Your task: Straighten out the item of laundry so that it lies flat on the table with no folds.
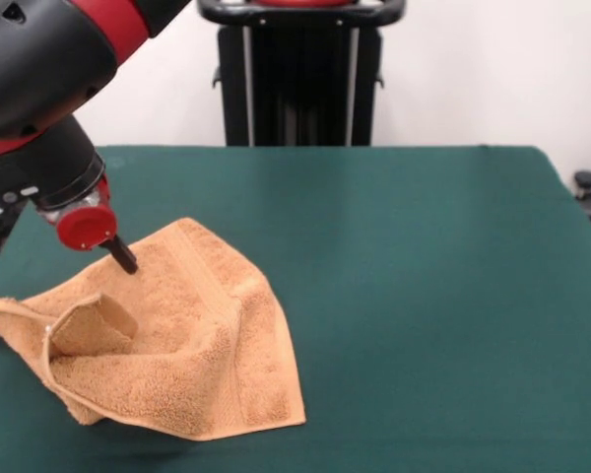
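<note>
The orange-tan towel [172, 350] lies crumpled on the green tabletop [424, 276], toward the picture's lower left, one corner folded up over itself and a ridge running down its middle. The pincer [124, 255] hangs just above the towel's upper edge; whether it is apart or together cannot be told. A black stand [300, 84] rises behind the tabletop.

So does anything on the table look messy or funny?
Yes. The towel is not flat. It sits rumpled near one edge of the green table, with a ridge puffing up through its middle and one corner flipped over on itself. The gripper points down at it, right by the cloth.
</note>
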Controlling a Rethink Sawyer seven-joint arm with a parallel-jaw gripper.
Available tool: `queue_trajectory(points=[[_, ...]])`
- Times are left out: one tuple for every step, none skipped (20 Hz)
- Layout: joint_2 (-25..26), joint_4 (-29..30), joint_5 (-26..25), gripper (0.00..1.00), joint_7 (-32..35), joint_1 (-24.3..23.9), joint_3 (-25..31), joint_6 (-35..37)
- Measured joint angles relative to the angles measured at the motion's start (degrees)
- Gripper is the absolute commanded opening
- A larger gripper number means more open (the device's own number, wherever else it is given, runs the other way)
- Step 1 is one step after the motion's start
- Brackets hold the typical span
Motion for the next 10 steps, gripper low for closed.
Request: queue_trajectory(points=[[0.1,0.1,0.0,0.0,0.0,0.0,0.0,0.0],[0.3,0.2,0.0,0.0,0.0,0.0,0.0,0.0],[0.5,0.3,0.0,0.0,0.0,0.0,0.0,0.0],[0.9,0.4,0.0,0.0,0.0,0.0,0.0,0.0],[1.2,0.5,0.0,0.0,0.0,0.0,0.0,0.0],[1.6,0.6,0.0,0.0,0.0,0.0,0.0,0.0],[2.0,0.7,0.0,0.0,0.0,0.0,0.0,0.0],[2.2,0.7,0.0,0.0,0.0,0.0,0.0,0.0],[2.5,0.9,-0.1,0.0,0.0,0.1,0.0,0.0],[2.9,1.1,-0.2,0.0,0.0,0.2,0.0,0.0]])
